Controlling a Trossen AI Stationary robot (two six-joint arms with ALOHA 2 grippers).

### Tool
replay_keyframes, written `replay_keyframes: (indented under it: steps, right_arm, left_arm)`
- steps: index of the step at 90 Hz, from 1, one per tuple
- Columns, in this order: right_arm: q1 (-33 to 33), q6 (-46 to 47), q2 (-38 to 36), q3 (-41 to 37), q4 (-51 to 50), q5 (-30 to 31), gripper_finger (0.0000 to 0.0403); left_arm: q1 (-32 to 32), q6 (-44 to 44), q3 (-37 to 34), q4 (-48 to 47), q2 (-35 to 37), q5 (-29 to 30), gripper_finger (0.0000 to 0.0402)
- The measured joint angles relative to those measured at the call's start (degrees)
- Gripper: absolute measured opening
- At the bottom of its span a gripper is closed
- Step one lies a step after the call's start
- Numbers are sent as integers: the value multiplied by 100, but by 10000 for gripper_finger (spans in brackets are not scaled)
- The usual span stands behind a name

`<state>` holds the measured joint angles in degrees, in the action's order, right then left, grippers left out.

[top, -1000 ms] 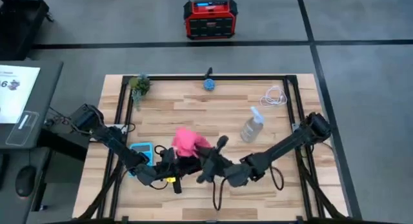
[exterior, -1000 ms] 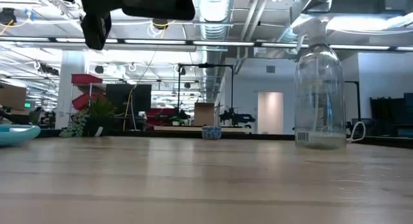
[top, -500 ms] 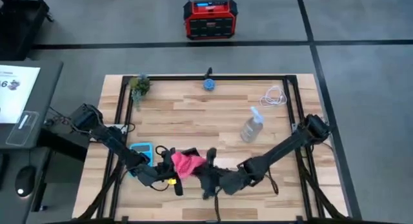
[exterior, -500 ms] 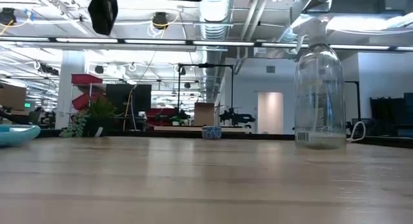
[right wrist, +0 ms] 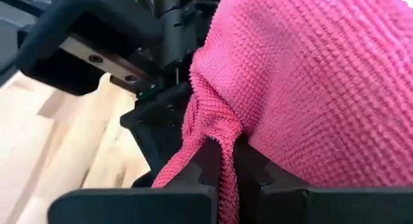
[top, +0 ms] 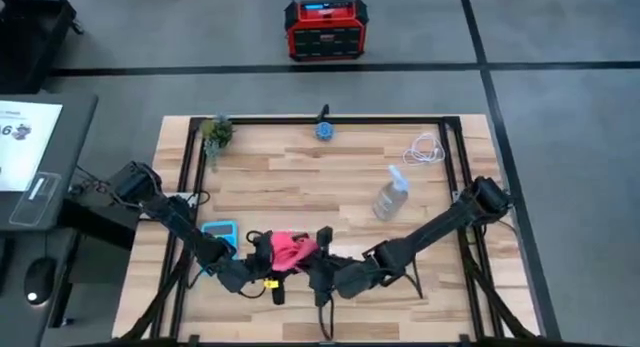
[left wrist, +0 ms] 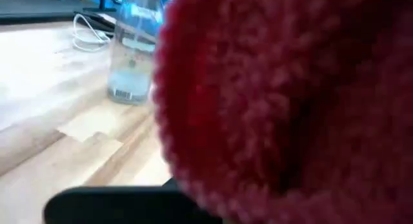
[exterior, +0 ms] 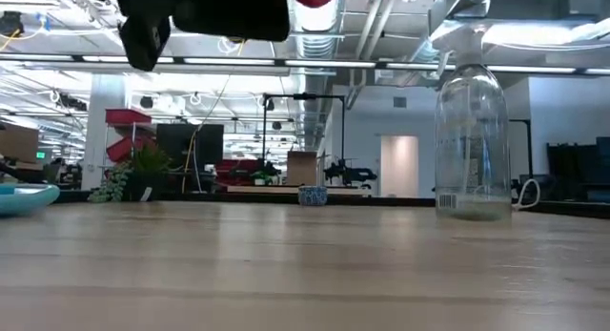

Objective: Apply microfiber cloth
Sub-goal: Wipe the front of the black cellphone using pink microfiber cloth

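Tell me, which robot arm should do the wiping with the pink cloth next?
Probably the right. Its claw pinches a fold of the microfiber cloth, while the left claw only sits against it.

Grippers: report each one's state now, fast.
Left gripper: at the microfiber cloth; state cannot be told.
Right gripper: shut on the microfiber cloth.

I had both arms reaching low toward the near middle of the tabletop, the left gripper (top: 268, 259) and the right gripper (top: 318, 259) close together and facing each other, the right one's fingers (right wrist: 213, 161) pinched tight on the microfiber cloth (top: 290, 249).
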<state>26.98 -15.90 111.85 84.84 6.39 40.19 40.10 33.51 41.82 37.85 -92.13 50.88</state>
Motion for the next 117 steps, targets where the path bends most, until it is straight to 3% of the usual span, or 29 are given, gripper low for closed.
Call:
replay_keyframes:
  steps: [17,43,64,76,94,104,117]
  right_arm:
    - [-177,135,7,-4,579,-94,1]
    - [86,919,-13,17,-1109,315,1]
    - [-64,564,13,-13,326,-106,1]
    - [-146,645,7,-13,543,-108,1]
    - [71,1130,-33,17,-739,104,1]
    - [260,1392,-26,8,-1309,666,1]
    - [369,721,-110,17,-732,1631,1]
  left_arm:
    - [-9,25,7,-41,8,-14,5]
    - [-7,12,4,-206,-16,-108,5]
    - [28,-121,10,-8,14,-153,5]
    - [21,-116,13,-21,15,-128,5]
    - [28,-139,13,-141,-5,-178,5]
    - [30,-196,58,-254,-16,-139,5]
    - [30,-235,242,-336,17,-75,5]
